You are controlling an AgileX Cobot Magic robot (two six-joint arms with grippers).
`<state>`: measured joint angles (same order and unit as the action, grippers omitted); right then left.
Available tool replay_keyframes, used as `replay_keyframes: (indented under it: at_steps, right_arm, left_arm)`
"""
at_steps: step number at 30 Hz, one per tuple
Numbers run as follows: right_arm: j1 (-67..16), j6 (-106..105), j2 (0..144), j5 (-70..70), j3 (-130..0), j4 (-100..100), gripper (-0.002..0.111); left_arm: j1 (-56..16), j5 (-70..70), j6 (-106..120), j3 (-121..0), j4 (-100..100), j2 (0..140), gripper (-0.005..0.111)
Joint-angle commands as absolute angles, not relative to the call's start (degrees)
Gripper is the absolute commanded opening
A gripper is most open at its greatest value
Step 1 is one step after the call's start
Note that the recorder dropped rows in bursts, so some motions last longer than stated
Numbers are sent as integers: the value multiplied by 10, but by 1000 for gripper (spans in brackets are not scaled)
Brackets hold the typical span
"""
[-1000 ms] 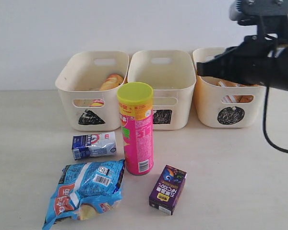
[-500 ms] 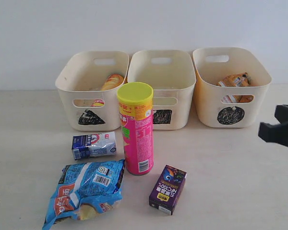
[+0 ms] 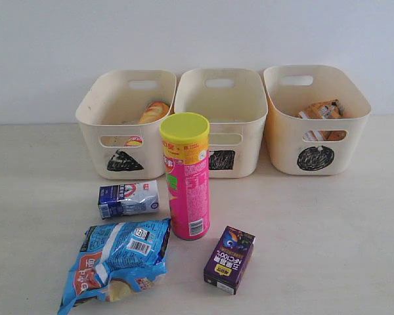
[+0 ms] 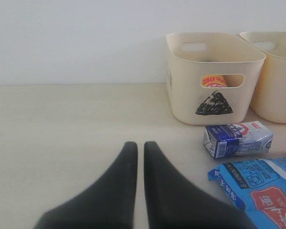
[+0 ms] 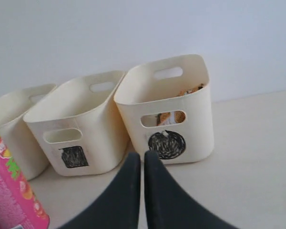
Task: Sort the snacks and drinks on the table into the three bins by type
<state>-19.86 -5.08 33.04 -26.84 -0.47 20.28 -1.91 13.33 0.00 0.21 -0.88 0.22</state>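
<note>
Left tool [image 4: 139,144] and right tool [image 5: 142,153] both have their dark fingers pressed together and hold nothing. Each hangs above bare tabletop [image 3: 328,236], and neither shows in the exterior view.

Three cream bins stand in a row at the back. We judge the sorting about a third done.
- **Triangle bin** [image 3: 92,141], on the left, holds the yellow-orange canister [image 3: 152,111], lying tilted.
- **Square bin** [image 3: 249,151], in the middle, shows nothing inside from here.
- **Circle bin** [image 3: 351,147], on the right, holds the orange-brown bag [image 3: 322,110].

Four things are left on the tabletop.
- **Pink canister** [image 3: 187,184] stands upright just in front of the gap between the triangle and square bins.
- **Blue-white bag** [image 3: 118,259] lies crumpled at the front left.
- **Blue-and-white carton** [image 3: 128,199] lies on its side between that bag and the triangle bin.
- **Purple carton** [image 3: 230,259] lies flat to the right of the pink canister's foot.

By what is already placed, we take it that canisters go with the triangle, bags with the circle and cartons with the square.

Compared with a second ago, the right arm has left the exterior view. Then it hung over the circle bin, and half a second ago only its dark tip showed at the right edge. Every bin and snack lies just where it did.
</note>
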Motion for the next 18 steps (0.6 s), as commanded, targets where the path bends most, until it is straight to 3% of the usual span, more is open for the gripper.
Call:
replay_keyframes:
  at_steps: [1, 11, 18]
  right_arm:
    - [-195, -31, 269, -223, 0, 165, 0]
    - [-195, -25, 218, -190, 0, 161, 0]
    - [-195, -18, 218, -189, 0, 161, 0]
  left_arm:
    - [-18, 120, -4, 0, -10, 0, 4]
    - [-18, -19, -143, 0, -158, 0, 4]
    - [-18, -149, -230, 0, -157, 0, 4]
